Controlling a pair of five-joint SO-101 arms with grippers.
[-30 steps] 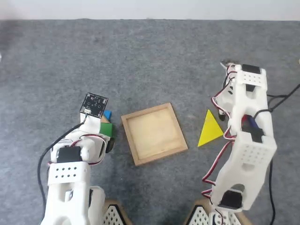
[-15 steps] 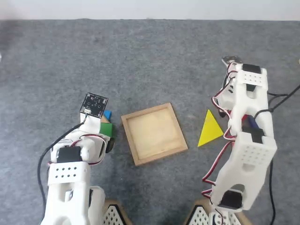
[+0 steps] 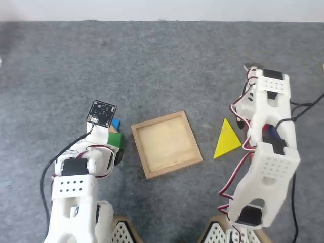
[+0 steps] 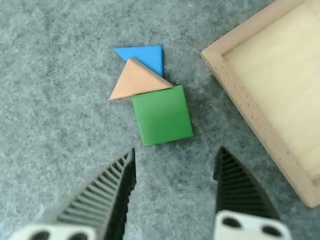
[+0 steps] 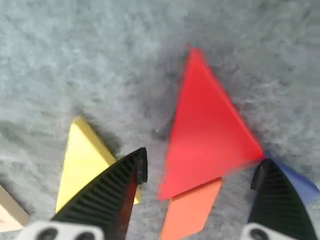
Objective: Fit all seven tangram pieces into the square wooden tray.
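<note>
- Worktop point(image 3: 152, 66): grey, felt-like surface with a pale strip along the far edge.
- Square wooden tray point(image 3: 140, 153): near mid-worktop, somewhat toward the near edge, turned slightly askew to the worktop edges. Its floor shows plain wood.
- Yellow triangle point(image 3: 226, 140): flat on the worktop, near the tray on the right-edge side, not touching it.
- Green piece point(image 3: 115, 139) and blue piece point(image 3: 117, 124): just beside the tray on the left-edge side, blue farther back, both partly covered by the left arm point(image 3: 76, 185).
- Right arm point(image 3: 268, 152): stretches from the near edge toward the far edge, close beside the yellow triangle.
</note>
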